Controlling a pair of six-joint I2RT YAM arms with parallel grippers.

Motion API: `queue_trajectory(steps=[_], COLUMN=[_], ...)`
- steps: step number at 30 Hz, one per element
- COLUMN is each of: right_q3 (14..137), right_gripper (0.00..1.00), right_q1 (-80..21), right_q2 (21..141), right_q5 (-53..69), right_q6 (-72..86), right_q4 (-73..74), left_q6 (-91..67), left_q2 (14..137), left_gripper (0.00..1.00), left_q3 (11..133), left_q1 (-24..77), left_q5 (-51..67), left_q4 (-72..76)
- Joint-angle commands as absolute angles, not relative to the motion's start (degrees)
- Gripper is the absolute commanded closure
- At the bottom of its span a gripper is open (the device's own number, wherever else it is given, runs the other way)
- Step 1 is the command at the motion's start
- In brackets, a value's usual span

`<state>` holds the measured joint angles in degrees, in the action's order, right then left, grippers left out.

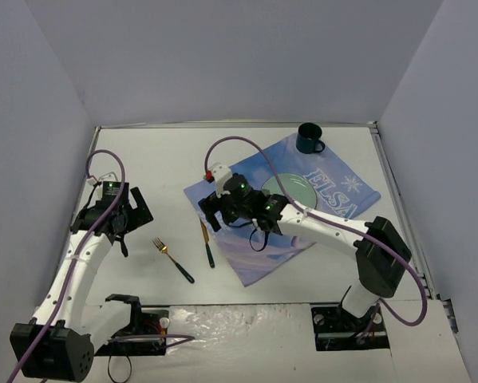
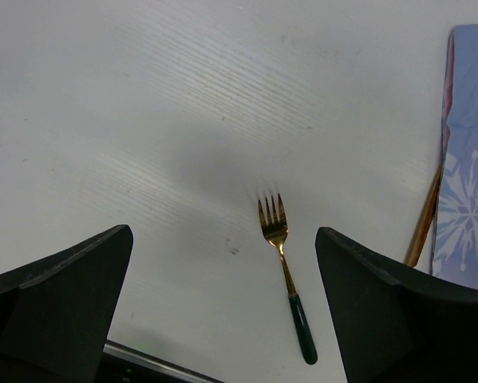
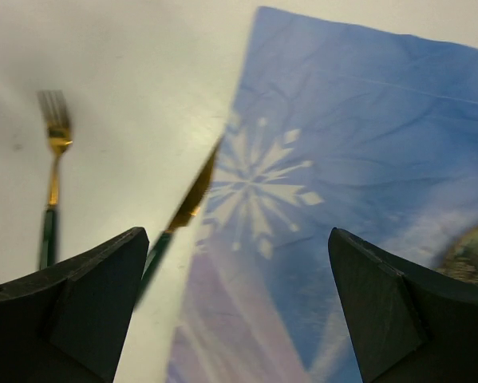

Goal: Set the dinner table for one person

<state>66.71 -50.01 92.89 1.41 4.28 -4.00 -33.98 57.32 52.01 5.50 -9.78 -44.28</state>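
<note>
The dinner table [image 1: 159, 159] is a white tabletop. A gold fork [image 1: 173, 259] with a dark green handle lies on it left of centre. A gold knife [image 1: 207, 243] lies along the left edge of a blue Elsa cloth [image 1: 350, 191], which bears a green plate [image 1: 298, 187]. My left gripper [image 1: 131, 211] hangs open over bare table, with the fork [image 2: 282, 255] lying between its spread fingers [image 2: 79, 295] below. My right gripper [image 1: 211, 211] is open above the cloth's left edge [image 3: 366, 120], empty, with the knife [image 3: 187, 207] near its left finger and the fork [image 3: 53, 183] further left.
A dark mug [image 1: 309, 138] stands at the cloth's far corner near the back wall. Grey walls enclose the table on three sides, and a metal rail [image 1: 398, 207] runs along the right edge. Both arm bases sit at the near edge.
</note>
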Motion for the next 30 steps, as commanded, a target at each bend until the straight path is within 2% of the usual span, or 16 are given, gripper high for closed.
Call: queue_trajectory(steps=[1,10,19,22,25,27,28,30], right_q3=[67.08,70.74,76.3,76.83,77.17,77.11,76.82,75.93], right_gripper=[0.08,0.14,0.24,0.31,0.51,0.59,0.71,0.88], right_q1=[-58.83,-71.24,-74.81,-75.33,-75.77,-75.85,-75.85,-75.85], right_q2=[93.57,105.19,114.65,116.49,118.46,118.93,118.97,118.43], right_q5=[-4.26,-7.02,-10.57,-11.8,-12.69,-13.04,-13.19,-13.38], right_q6=[10.56,14.31,16.63,17.58,18.45,19.17,19.58,20.09], right_q4=[-6.72,-8.96,-8.88,-8.87,-8.85,-8.88,-8.88,-8.79], left_q6=[-35.19,-30.28,-30.51,-30.95,-31.41,-31.62,-31.52,-31.23], left_q2=[53.12,45.68,44.3,44.37,43.84,43.77,43.77,43.8], left_gripper=[0.03,0.03,0.03,0.03,0.03,0.03,0.03,0.03], left_q3=[54.41,58.65,59.93,59.58,58.46,58.14,57.99,57.8], left_q1=[5.19,5.27,6.24,6.42,6.54,6.61,6.68,6.71], left_q5=[-13.31,-13.52,-13.8,-13.62,-13.13,-12.77,-12.51,-12.08], left_q4=[-47.51,-52.03,-53.87,-53.88,-53.69,-53.66,-53.48,-53.01])
